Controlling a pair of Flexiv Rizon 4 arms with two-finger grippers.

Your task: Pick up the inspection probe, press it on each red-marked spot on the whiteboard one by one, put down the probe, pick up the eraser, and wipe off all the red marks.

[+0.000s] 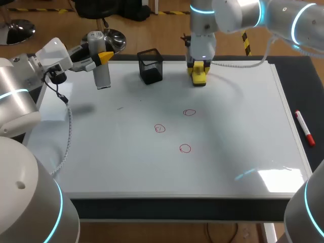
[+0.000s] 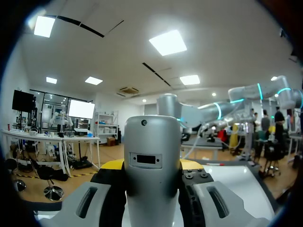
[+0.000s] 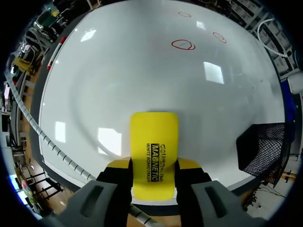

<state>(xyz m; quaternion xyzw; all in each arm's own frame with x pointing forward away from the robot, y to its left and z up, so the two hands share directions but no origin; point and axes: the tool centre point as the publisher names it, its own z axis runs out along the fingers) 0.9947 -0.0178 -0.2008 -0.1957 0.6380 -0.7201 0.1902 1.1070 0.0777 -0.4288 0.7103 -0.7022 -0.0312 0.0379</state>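
The grey cylindrical probe (image 1: 102,71) hangs upright over the whiteboard's (image 1: 228,152) far left corner, with my left gripper (image 1: 104,56) shut on it. In the left wrist view the probe (image 2: 151,142) fills the gap of that gripper (image 2: 151,165), both yellow tips against it. The yellow eraser (image 1: 199,75) lies at the board's far edge. My right gripper (image 1: 199,66) stands over it. The right wrist view has the eraser (image 3: 154,137) between the tips of the right gripper (image 3: 154,166), touched on both sides. Three red circles (image 1: 185,148) are drawn mid-board.
A black mesh cup (image 1: 150,66) stands on the far edge between the two grippers, also seen beside the eraser (image 3: 265,146). A red marker (image 1: 305,127) lies off the board's right edge. The left arm's cable (image 1: 68,126) hangs over the board's left side.
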